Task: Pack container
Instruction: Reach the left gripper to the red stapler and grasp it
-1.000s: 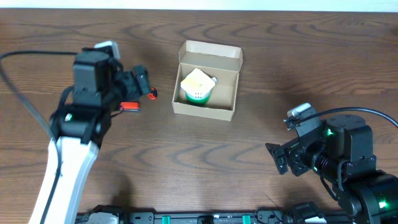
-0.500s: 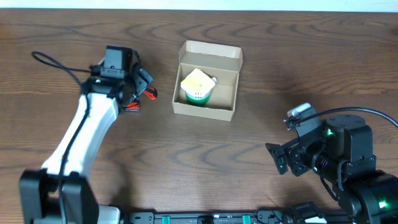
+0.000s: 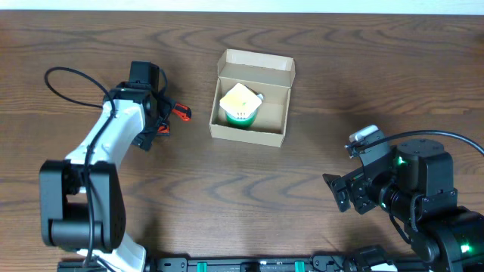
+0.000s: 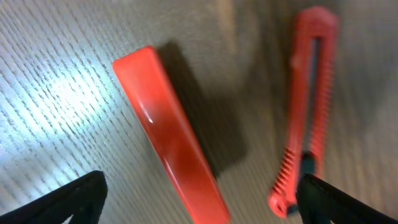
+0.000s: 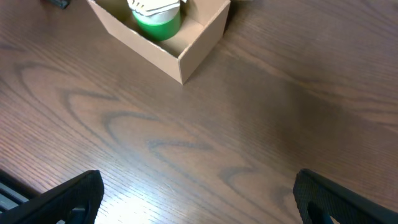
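Brown wood-grain table (image 3: 340, 60); small tan cardboard box (image 3: 249, 134) is sitting open at far centre, green-and-white roll (image 3: 240, 104) inside. Left gripper (image 4: 208, 199) is hovering released, straddling flat red plastic bar (image 4: 171, 137) and red ridged cutter (image 4: 305, 124) left of box. Closing here is probably risking catching both or skidding one away. Right gripper (image 5: 199, 205) is idling released.

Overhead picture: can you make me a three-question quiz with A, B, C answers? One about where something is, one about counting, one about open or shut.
1. Where is the green item compared with the box?
A. beside it
B. inside it
C. far behind it

2. How many red things lie on the table?
A. one
B. two
C. four

3. The box's lid is:
A. taped down
B. shut
C. open

Answers: B, it sits between the box walls; B, the left wrist view shows two side by side; C, the flap stands back and the inside shows.
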Robot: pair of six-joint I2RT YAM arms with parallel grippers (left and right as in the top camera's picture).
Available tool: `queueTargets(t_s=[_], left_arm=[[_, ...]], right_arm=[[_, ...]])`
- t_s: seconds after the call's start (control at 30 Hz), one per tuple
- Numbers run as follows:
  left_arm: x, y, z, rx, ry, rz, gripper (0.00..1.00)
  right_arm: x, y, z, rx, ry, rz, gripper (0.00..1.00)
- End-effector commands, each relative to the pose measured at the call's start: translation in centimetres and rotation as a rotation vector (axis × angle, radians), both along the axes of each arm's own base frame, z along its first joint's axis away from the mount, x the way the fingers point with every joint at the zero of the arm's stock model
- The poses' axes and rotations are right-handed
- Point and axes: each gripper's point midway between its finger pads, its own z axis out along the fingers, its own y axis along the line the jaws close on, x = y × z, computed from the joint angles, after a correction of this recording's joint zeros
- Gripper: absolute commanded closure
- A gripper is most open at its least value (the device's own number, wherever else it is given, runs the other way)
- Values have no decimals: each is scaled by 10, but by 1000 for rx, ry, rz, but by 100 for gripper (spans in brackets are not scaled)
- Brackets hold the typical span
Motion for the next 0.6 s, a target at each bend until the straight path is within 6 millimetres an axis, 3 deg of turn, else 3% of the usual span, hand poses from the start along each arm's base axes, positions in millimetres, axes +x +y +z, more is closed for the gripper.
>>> queueTargets(t_s=[0.0, 0.17, 0.47, 0.57], left_arm=[[5, 1, -7, -25, 11, 58, 0], [3, 0, -16, -41, 32, 102, 6], [3, 7, -28, -113, 77, 156, 8], [3, 8, -29, -112, 78, 158, 14]], right_arm=[[0, -1, 0, -5, -1, 5, 1], [0, -1, 0, -5, -1, 5, 1], [0, -1, 0, -5, -1, 5, 1], [0, -1, 0, -5, -1, 5, 1]])
